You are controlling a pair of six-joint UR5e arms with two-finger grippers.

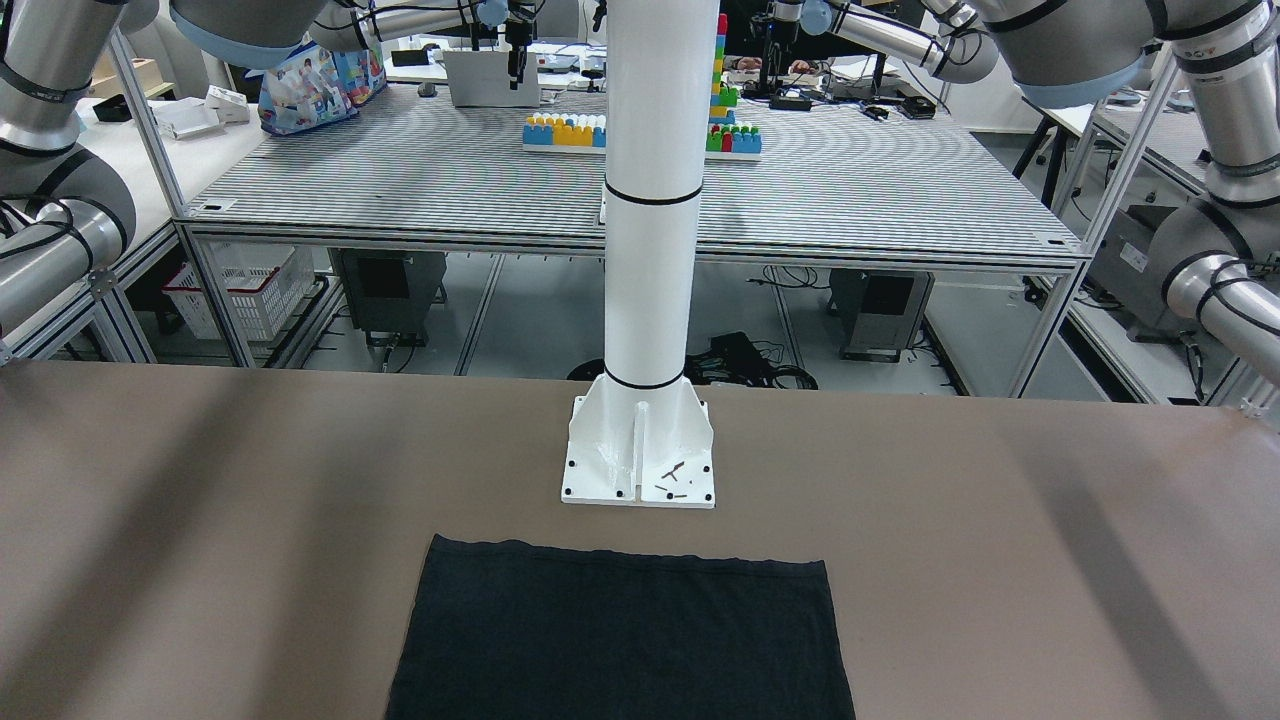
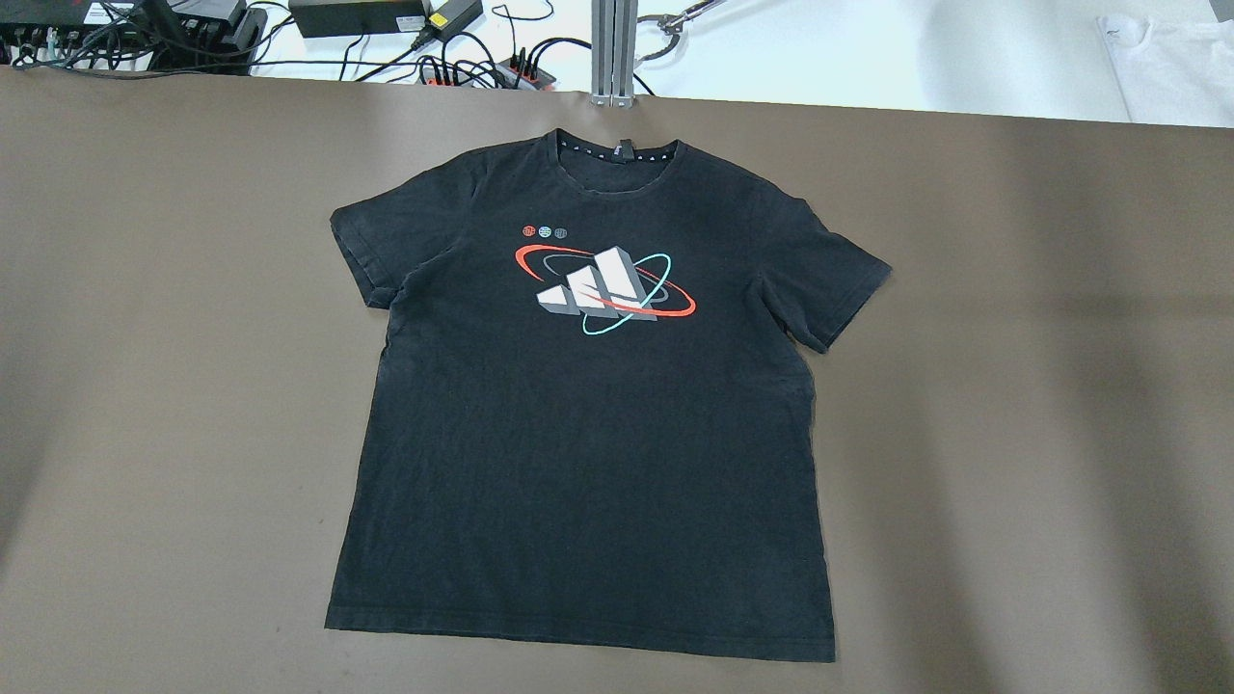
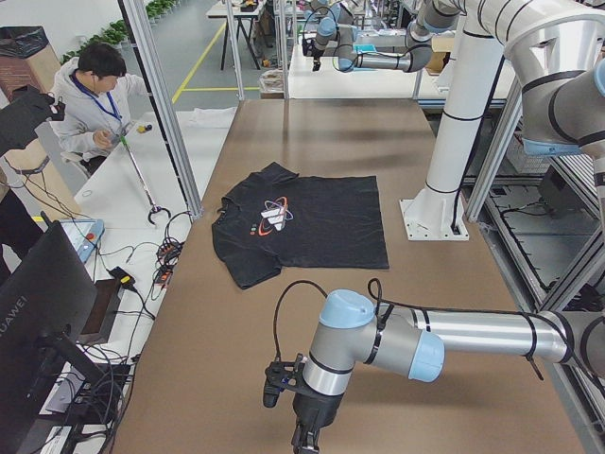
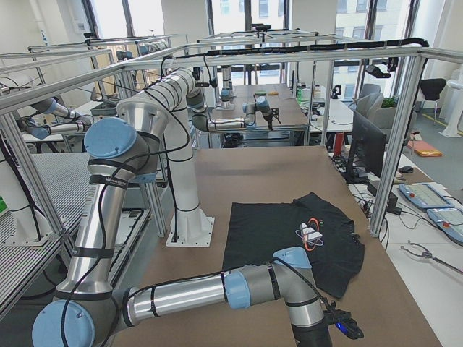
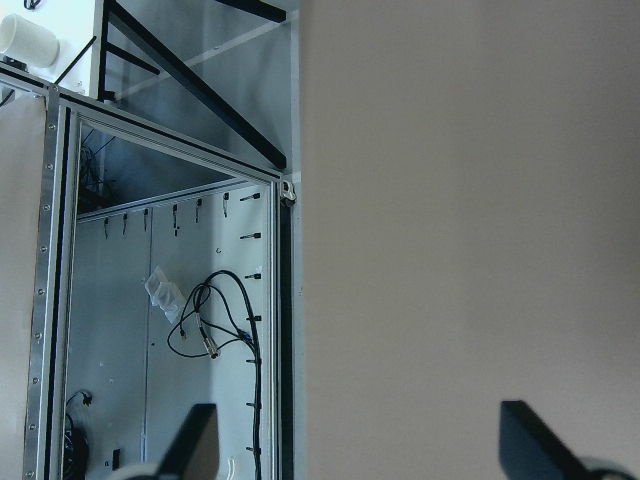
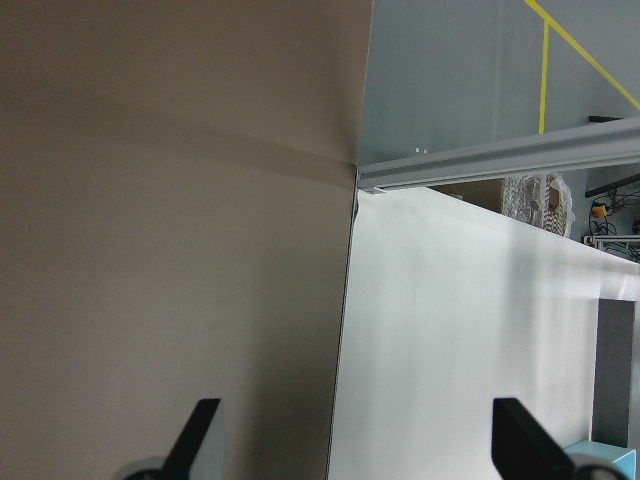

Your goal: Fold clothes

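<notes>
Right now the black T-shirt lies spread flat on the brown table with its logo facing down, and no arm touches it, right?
Not quite: the logo faces up. The overhead view shows the black T-shirt spread flat on the brown table, logo on top, and no arm touches it.

Brown matte tabletop [image 2: 1012, 386]. White pillar [image 1: 652, 280] upright on bolted base plate [image 1: 600, 470] near tabletop edge. Behind it, striped table [image 1: 400, 180] with coloured toy blocks [image 1: 565, 131]; white basket [image 1: 245, 290] lower, near its corner. Seated person [image 3: 95, 99] at white bench [image 3: 123, 189] alongside. Dark monitor [image 3: 43, 312]. Black cables [image 2: 482, 67] beside aluminium post [image 2: 614, 48].
</notes>
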